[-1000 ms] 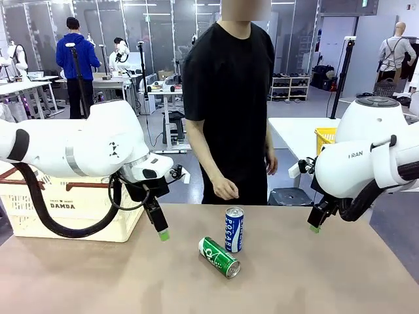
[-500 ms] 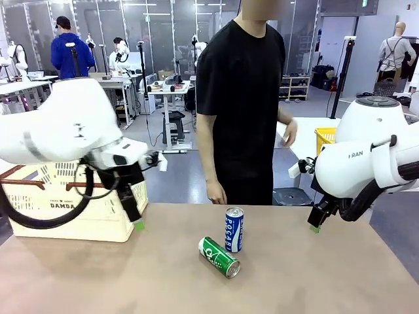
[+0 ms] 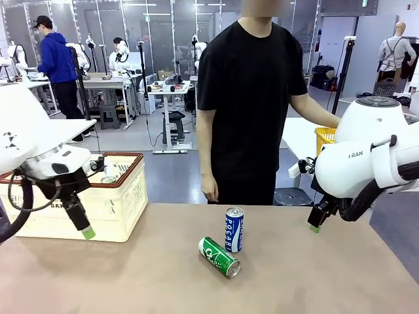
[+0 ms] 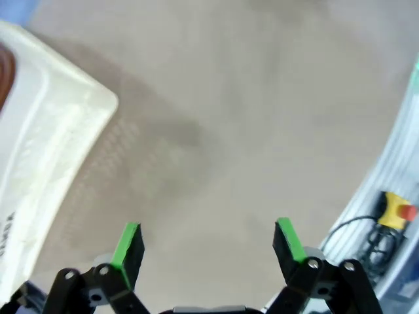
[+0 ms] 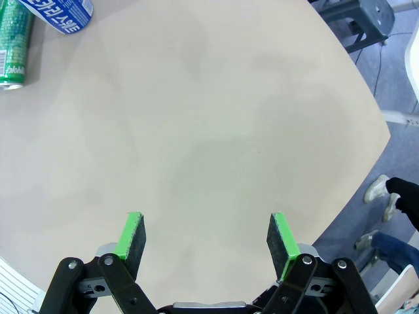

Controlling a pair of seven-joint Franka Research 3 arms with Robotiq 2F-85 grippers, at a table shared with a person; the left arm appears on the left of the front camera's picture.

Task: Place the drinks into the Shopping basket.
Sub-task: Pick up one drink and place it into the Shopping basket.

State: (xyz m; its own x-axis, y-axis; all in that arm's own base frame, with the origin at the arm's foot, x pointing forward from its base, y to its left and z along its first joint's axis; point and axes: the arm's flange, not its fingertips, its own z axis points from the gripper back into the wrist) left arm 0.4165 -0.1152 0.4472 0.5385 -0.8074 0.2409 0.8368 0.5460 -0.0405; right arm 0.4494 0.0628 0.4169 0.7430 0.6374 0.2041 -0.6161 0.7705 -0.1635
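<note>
At the left, the left gripper (image 3: 86, 230) is held above the table (image 3: 131, 281), just in front of the Shopping basket (image 3: 121, 209); its jaws are spread wide and nothing is held between them. The basket is set on the table's left end. Near the middle, a blue and white can (image 3: 234, 229) is stood upright, and a green can (image 3: 219, 256) is laid on its side just beside it. At the right, the right gripper (image 3: 316, 227) is held wide open and empty over bare table.
</note>
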